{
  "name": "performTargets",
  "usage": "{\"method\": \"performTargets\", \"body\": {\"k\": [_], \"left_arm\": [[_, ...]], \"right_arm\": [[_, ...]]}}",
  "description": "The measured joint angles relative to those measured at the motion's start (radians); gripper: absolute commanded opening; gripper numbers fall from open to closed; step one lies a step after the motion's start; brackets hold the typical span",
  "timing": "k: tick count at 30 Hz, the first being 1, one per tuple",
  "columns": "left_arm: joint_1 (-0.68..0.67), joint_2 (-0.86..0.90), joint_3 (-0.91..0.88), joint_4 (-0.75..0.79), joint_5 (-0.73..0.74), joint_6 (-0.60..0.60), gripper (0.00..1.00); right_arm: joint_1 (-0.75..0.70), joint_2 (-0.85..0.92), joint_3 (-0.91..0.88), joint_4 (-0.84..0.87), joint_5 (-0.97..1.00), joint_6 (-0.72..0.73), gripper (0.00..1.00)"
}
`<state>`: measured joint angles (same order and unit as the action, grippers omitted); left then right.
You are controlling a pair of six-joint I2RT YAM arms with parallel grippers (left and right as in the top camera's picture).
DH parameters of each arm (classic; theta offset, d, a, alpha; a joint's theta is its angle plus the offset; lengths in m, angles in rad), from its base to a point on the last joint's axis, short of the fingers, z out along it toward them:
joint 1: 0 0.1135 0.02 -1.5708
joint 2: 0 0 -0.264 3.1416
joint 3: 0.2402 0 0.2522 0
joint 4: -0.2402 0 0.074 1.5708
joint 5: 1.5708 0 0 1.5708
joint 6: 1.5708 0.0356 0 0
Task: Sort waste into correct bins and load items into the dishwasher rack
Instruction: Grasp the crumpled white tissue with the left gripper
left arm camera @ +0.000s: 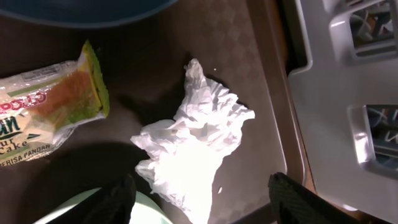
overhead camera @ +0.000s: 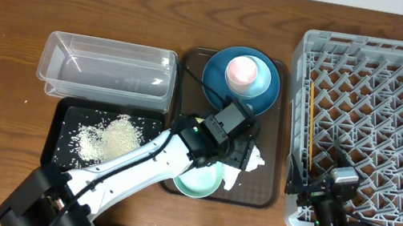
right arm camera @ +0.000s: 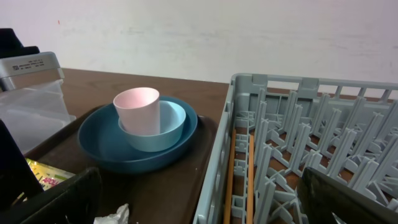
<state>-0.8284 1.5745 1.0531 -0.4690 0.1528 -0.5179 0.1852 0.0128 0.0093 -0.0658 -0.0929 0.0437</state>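
Two fingers of the left gripper [left arm camera: 208,200] were spread wide, holding nothing, flanking the napkin [left arm camera: 196,140] on the brown tray [left arm camera: 249,68]. The napkin was judged light, soft, crushable; its bunched centre offered the best hold. Beyond, the wrapper [left arm camera: 53,106] looked thin and slippery. The right gripper [right arm camera: 205,205] was likewise spread, empty.

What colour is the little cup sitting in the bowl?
The cup is pale pink, clearest in the right wrist view.
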Motion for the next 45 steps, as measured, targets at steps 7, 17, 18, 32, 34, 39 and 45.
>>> {"method": "performTargets", "body": {"k": [7,17,18,32,34,39,45], "left_arm": [[-0.047,0.006,0.000,0.035,-0.003,0.095,0.78],[-0.109,0.158,0.000,0.069,-0.113,0.179,0.78],[-0.109,0.175,0.000,0.074,-0.120,0.180,0.78],[-0.110,0.244,0.000,0.113,-0.153,0.200,0.49],[-0.110,0.244,0.000,0.114,-0.153,0.199,0.43],[-0.110,0.244,0.000,0.114,-0.153,0.201,0.33],[-0.110,0.244,0.000,0.114,-0.144,0.202,0.22]], "right_arm": [[0.000,0.000,0.000,0.000,0.000,0.000,0.99],[0.000,0.000,0.000,0.000,0.000,0.000,0.99],[0.000,0.000,0.000,0.000,0.000,0.000,0.99],[0.000,0.000,0.000,0.000,0.000,0.000,0.99],[0.000,0.000,0.000,0.000,0.000,0.000,0.99],[0.000,0.000,0.000,0.000,0.000,0.000,0.99],[0.000,0.000,0.000,0.000,0.000,0.000,0.99]]}}
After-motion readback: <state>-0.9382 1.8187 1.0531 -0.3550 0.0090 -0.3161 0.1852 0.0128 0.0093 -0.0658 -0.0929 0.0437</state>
